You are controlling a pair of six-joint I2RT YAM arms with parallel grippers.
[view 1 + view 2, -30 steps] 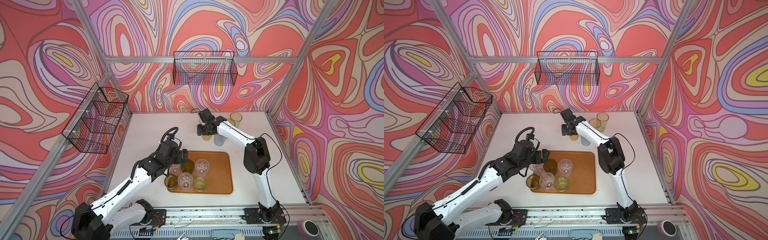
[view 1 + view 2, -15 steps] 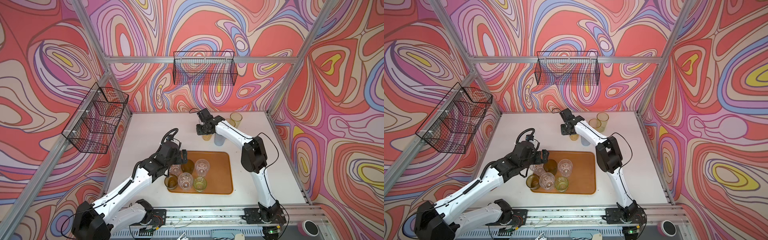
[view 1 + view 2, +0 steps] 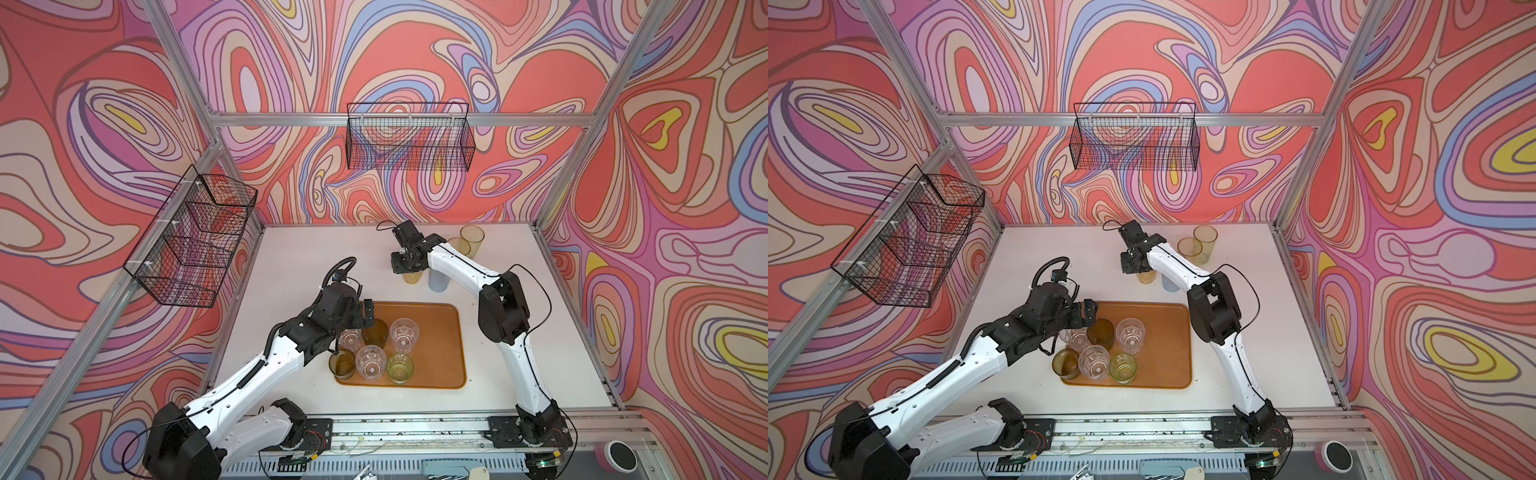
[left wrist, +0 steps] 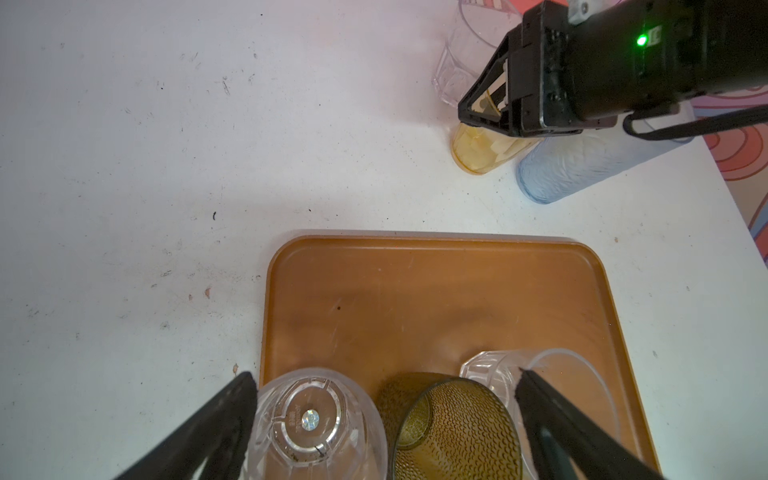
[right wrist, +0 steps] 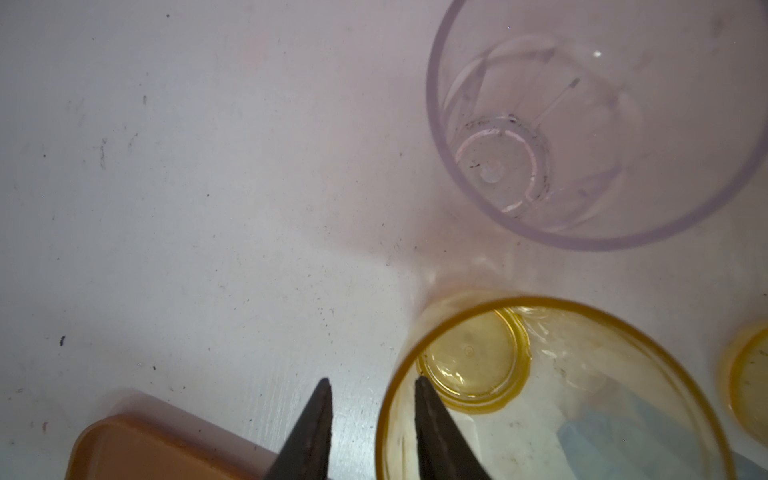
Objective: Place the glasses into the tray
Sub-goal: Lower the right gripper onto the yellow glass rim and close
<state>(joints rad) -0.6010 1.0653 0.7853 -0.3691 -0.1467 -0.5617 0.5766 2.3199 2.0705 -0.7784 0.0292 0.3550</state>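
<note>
In a top view, six glasses (image 3: 404, 334) stand at the left end of the tray (image 3: 440, 332), with others on the table (image 3: 316, 257) beyond it. In the left wrist view, the left claw (image 4: 386, 376) gapes wide around two of them. In the right wrist view, the right claw (image 5: 372, 380) straddles the rim of a yellow glass (image 5: 540, 395) without clamping it.

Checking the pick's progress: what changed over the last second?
The right gripper narrowed its jaws astride the wall of the yellow glass, one finger inside, gap still showing. Unchanged: left gripper open over the tray, six glasses on it.
</note>
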